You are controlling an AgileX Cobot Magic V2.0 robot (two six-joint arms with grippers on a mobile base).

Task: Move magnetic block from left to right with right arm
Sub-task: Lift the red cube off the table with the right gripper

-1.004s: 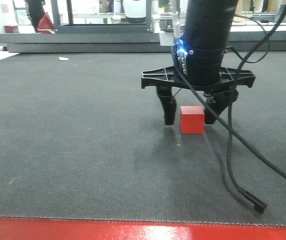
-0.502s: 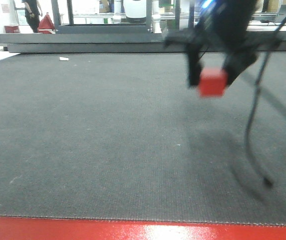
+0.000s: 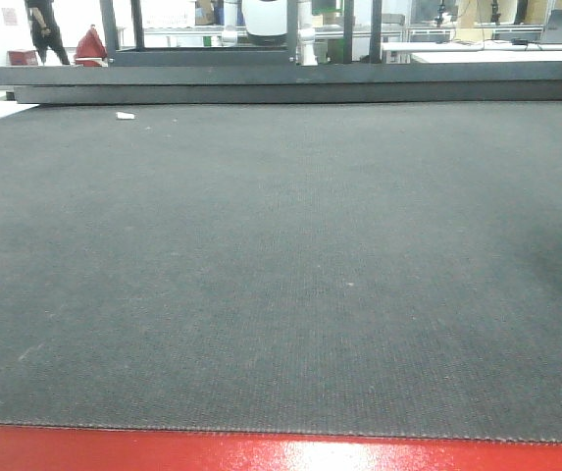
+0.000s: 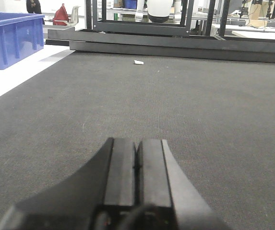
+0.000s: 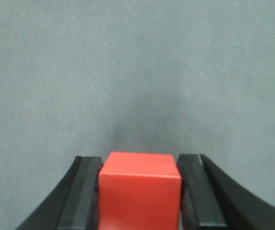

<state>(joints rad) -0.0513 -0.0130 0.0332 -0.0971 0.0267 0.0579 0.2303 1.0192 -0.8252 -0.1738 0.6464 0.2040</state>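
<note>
The magnetic block [image 5: 139, 194], a plain bright-red cube, sits clamped between the two black fingers of my right gripper [image 5: 140, 165] in the right wrist view, held above the dark grey mat [image 5: 137, 72]. Neither the block nor the right arm shows in the front view. My left gripper [image 4: 137, 143] is shut with its pads pressed together and nothing between them, low over the mat [image 4: 199, 105].
A blue plastic bin [image 4: 7, 36] stands on the white floor at the far left. A small white scrap [image 3: 125, 116] lies on the mat near its back edge. A dark metal frame [image 3: 290, 83] runs along the back. A red strip [image 3: 281, 451] borders the mat's front edge.
My right gripper closed on the red block, lifted it off the mat, and carried it up and to the right out of the front view.
</note>
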